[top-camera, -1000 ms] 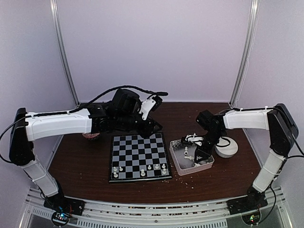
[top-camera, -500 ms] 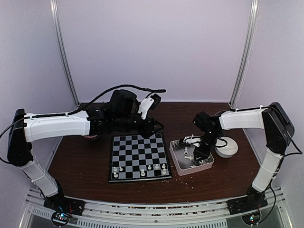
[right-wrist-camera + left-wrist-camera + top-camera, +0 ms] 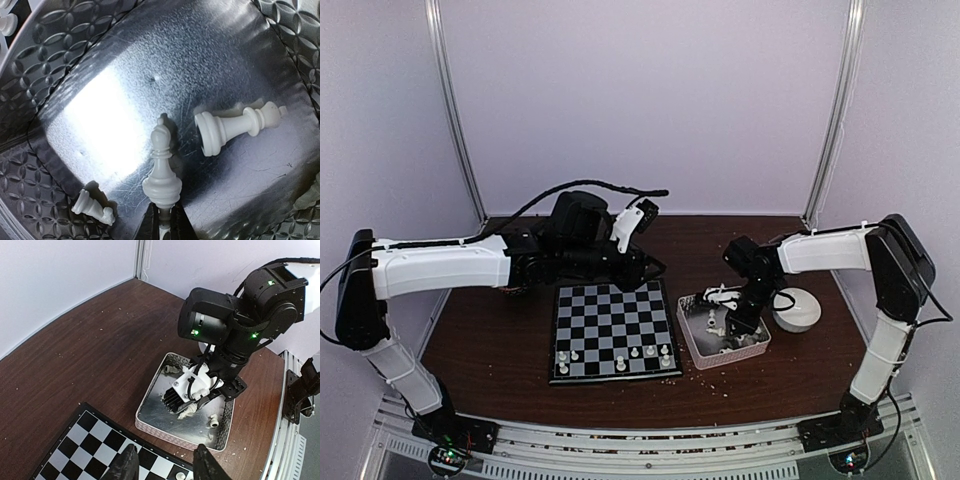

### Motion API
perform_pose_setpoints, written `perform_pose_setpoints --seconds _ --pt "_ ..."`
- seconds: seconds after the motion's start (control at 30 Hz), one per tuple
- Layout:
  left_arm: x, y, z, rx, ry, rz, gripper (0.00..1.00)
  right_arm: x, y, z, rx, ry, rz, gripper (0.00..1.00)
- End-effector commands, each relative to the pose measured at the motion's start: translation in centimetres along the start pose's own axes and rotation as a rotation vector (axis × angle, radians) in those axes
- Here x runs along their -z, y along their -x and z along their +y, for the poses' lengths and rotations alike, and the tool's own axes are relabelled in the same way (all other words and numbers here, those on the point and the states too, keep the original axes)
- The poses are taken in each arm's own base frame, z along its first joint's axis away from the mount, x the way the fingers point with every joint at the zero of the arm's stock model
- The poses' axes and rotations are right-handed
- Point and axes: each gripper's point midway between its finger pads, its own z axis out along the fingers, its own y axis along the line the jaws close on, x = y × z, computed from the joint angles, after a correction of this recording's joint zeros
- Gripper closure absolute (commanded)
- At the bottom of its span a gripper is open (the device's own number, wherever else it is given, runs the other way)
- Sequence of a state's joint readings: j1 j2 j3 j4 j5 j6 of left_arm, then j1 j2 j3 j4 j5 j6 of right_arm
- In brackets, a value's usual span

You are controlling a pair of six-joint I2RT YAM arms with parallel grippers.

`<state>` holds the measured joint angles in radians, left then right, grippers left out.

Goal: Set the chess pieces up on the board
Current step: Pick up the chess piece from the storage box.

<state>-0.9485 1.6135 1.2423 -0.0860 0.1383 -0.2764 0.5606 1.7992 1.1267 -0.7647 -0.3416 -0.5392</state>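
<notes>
The board point(image 3: 613, 318) lies at the table's middle, with several white chess pieces point(image 3: 635, 351) standing along its near row. My right gripper point(image 3: 162, 227) reaches down into the pale tray point(image 3: 696, 345) and is shut on the base of a white bishop point(image 3: 161, 170), whose head points away from the fingers. From above, this gripper point(image 3: 732, 322) is inside the tray. At least three more pieces point(image 3: 235, 126) lie on their sides on the tray floor. My left gripper point(image 3: 165, 467) hovers open over the board's far right corner point(image 3: 100, 440), with nothing between its fingers.
A white round dish point(image 3: 797, 308) sits just right of the tray. Pale crumbs point(image 3: 720, 366) are scattered on the brown table in front of the tray. A reddish object point(image 3: 510, 287) shows partly behind my left arm. The tray's patterned walls point(image 3: 50, 30) stand close around the right gripper.
My right gripper has closed onto the bishop and shifted slightly left inside the tray. The left arm has barely moved.
</notes>
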Motion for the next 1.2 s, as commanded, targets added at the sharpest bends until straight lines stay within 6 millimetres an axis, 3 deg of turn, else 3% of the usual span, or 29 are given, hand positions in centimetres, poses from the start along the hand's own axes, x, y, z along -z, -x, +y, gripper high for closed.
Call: perform_pose_setpoints --seconds 0.0,0.1,0.23,0.4,0.57,0.73,1.17 --pt "0.2 2.0 -0.2 0.001 -0.020 -0.083 0.60 1.6 1.4 -0.1 0.014 -0.028 -0.062 1.00" --pt "-0.1 2.5 -0.3 0.007 -0.059 -0.114 0.59 3.2 1.8 0.3 0.020 -0.033 -0.110 1.00" --pt "-0.2 3.7 -0.7 0.034 -0.146 -0.201 0.57 6.9 2.8 1.7 0.041 -0.005 -0.254 1.00" --pt "-1.0 4.3 -4.0 0.013 -0.397 -0.261 0.54 11.4 4.0 3.7 0.082 0.039 -0.442 1.00" --pt "-2.1 3.2 -6.7 0.010 -0.629 -0.182 0.52 14.1 4.6 5.4 0.141 0.047 -0.554 1.00" --pt "-3.8 1.9 -7.0 0.040 -0.683 -0.085 0.53 15.0 4.9 6.0 0.153 0.062 -0.586 1.00" --pt "-6.4 0.7 -7.9 0.066 -0.702 0.013 0.58 14.8 5.0 6.4 0.151 0.094 -0.591 1.00"
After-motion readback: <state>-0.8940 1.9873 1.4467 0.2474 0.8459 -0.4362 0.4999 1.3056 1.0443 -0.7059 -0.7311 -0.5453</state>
